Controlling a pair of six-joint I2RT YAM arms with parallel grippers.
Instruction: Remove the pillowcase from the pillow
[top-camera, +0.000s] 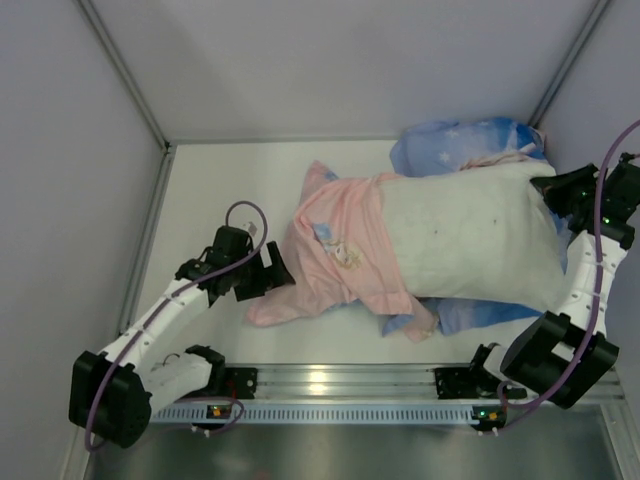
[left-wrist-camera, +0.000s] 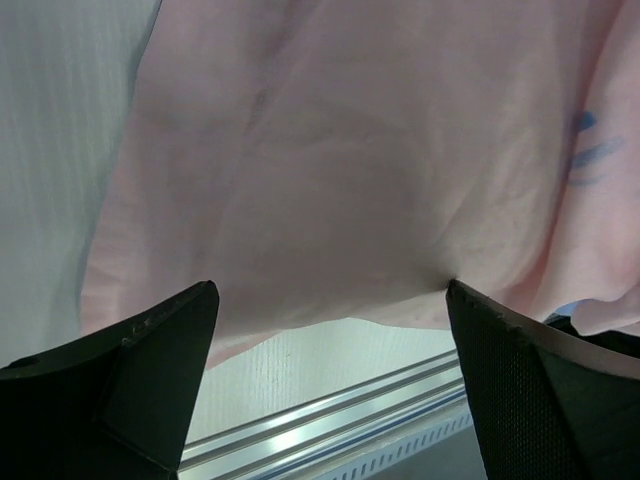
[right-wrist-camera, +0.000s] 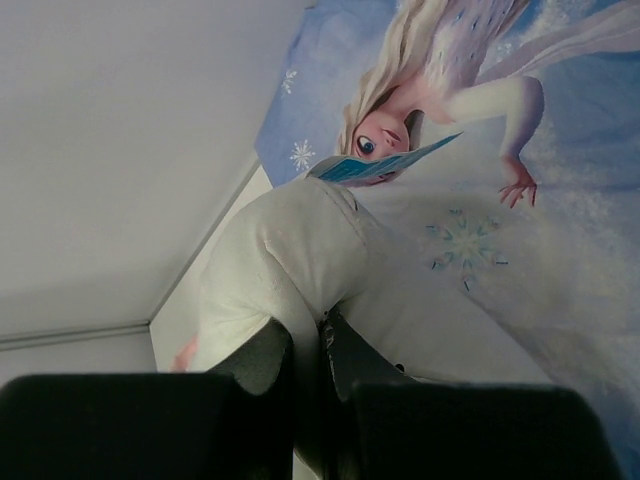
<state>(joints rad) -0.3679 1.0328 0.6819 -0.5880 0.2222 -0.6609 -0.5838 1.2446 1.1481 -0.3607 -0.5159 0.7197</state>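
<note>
The plain white pillow (top-camera: 470, 235) lies across the table's right half. The pillowcase (top-camera: 335, 250), pink side out with a little blue print, is bunched over the pillow's left end and trails left. My left gripper (top-camera: 278, 276) is at the pillowcase's left edge. In the left wrist view the gripper (left-wrist-camera: 330, 345) is open, with the pink pillowcase (left-wrist-camera: 350, 170) hanging just beyond the fingertips (left-wrist-camera: 165, 340). My right gripper (top-camera: 553, 190) is at the pillow's far right corner. In the right wrist view it (right-wrist-camera: 322, 335) is shut on a fold of the white pillow (right-wrist-camera: 290, 250).
A second blue Elsa-print fabric (top-camera: 460, 145) lies behind and under the pillow, showing at its near edge (top-camera: 480, 315) and in the right wrist view (right-wrist-camera: 480, 130). An aluminium rail (top-camera: 330, 380) runs along the near edge. Grey walls stand close on the left, back and right.
</note>
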